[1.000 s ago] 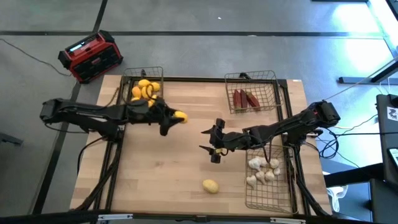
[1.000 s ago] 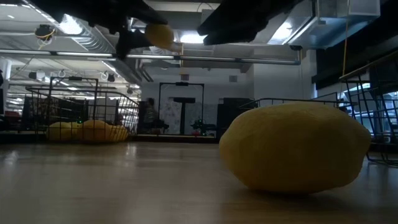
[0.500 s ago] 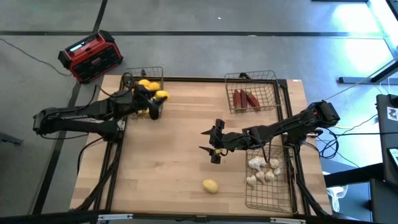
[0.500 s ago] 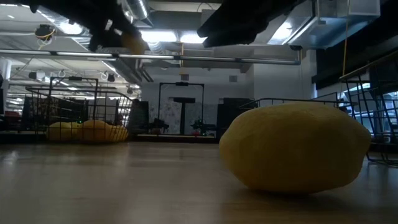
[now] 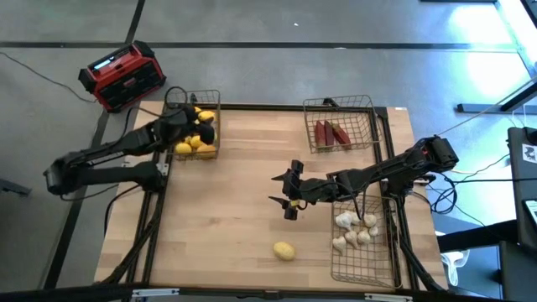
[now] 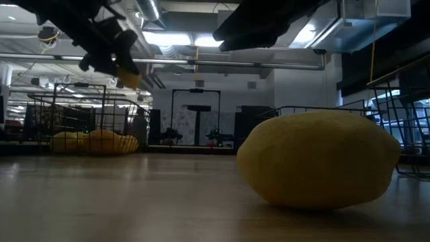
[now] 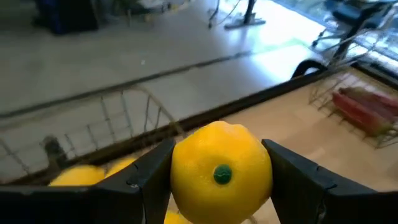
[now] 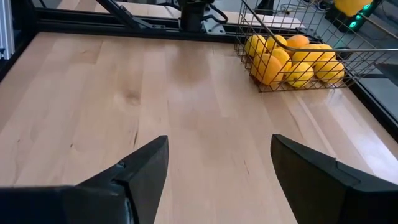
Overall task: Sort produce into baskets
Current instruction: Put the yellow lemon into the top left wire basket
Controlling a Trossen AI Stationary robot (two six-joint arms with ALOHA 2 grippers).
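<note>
My left gripper (image 5: 198, 124) is shut on a yellow lemon (image 7: 219, 169) above the far-left wire basket (image 5: 213, 99), which holds several yellow and orange lemons (image 5: 193, 145). In the low view the gripper and lemon (image 6: 127, 75) hang above that basket (image 6: 94, 124). My right gripper (image 5: 288, 198) is open and empty over the middle of the table. A loose potato (image 5: 284, 250) rests on the table near the front edge and fills the low view (image 6: 319, 161). Dark red pieces (image 5: 331, 132) lie in the far-right basket (image 5: 369, 105). Garlic bulbs (image 5: 354, 231) lie in the near-right basket (image 5: 336, 268). My left gripper pinches the lemon between its two fingers, one on each of its opposite sides (image 7: 181, 171). The lemon's end with a green spot (image 7: 222, 175) faces the wrist camera. The lemon is lifted clear, above the basket's lemons.
A red-and-black box (image 5: 122, 77) sits on the floor beyond the table's far-left corner. Bare wooden tabletop (image 5: 226, 210) lies between the baskets. The right wrist view shows the lemon basket (image 8: 298, 56) across the table.
My left gripper has carried the lemon from over the table's left middle toward the far-left corner, and now holds it over the lemon basket. It has stayed shut on the lemon, which stays lifted clear.
</note>
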